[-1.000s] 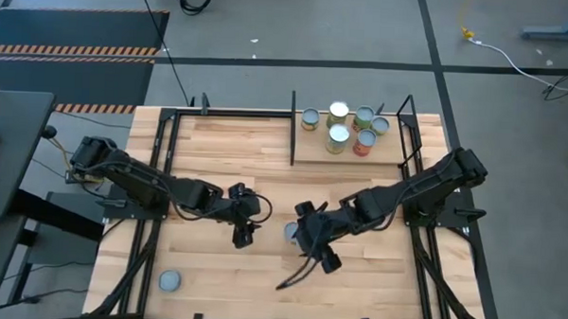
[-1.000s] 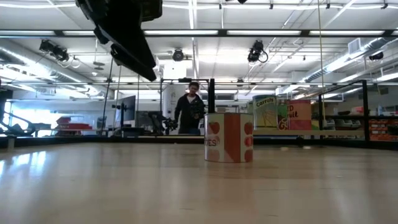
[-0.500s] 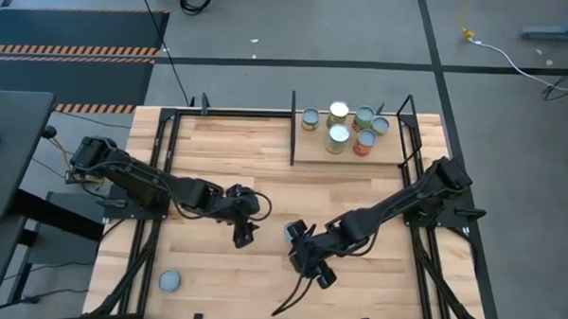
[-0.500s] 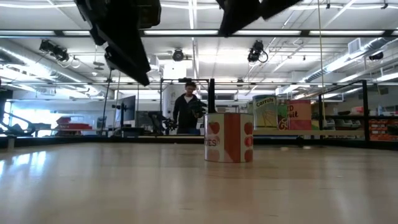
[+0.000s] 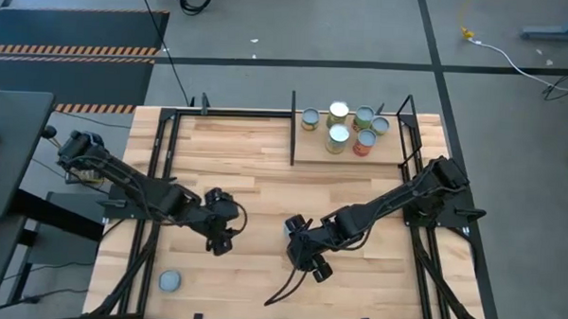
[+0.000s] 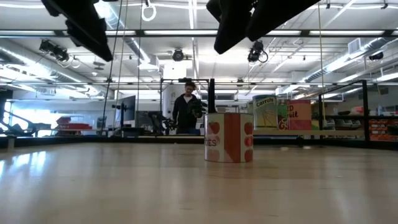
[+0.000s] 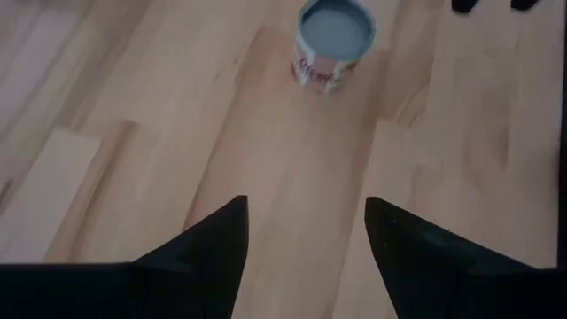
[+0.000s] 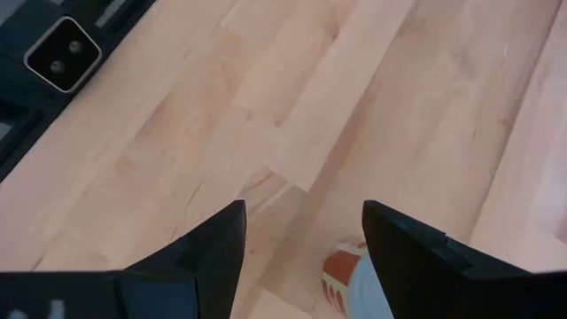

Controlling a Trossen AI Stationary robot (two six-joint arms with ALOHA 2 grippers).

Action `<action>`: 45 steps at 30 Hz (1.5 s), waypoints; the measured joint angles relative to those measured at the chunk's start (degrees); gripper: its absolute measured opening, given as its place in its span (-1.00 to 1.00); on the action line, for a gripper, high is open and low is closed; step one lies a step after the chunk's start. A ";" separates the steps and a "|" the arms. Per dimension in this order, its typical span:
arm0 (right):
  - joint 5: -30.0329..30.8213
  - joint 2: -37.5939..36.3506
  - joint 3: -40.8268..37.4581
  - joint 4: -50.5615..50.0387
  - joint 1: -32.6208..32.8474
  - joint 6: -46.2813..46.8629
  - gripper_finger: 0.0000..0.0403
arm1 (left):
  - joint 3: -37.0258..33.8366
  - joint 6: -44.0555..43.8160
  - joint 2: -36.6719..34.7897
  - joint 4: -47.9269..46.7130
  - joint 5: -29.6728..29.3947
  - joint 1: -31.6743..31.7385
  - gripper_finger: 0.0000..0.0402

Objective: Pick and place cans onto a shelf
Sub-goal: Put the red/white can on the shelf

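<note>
Wooden table (image 5: 265,168) carries both grippers, left (image 5: 220,241) and right (image 5: 309,265), jaws spread, holding nothing.

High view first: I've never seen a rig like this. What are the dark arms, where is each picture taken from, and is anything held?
It is a robot with two arms, each ending in a two-finger gripper. One camera looks straight down on the table, one sits at table-top height, and one rides on each wrist. Six cans stand on the shelf at the table's back right. A loose can stands near the front left corner. A second can stands by the right gripper. That gripper and the left gripper are both open, raised above the wood, holding nothing.
</note>
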 joint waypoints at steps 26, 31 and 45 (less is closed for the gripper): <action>1.88 7.96 0.02 -6.26 -6.32 3.02 -0.24 | -0.02 -3.43 -0.15 -8.19 -5.05 1.44 -0.12; 1.30 8.60 0.26 -6.41 -6.85 4.10 -0.41 | -0.02 -2.52 -1.94 -8.13 -2.68 4.99 -0.12; 1.82 7.16 4.02 -17.53 -7.66 5.59 -0.94 | 0.02 5.01 -21.43 -16.51 0.14 17.96 -0.12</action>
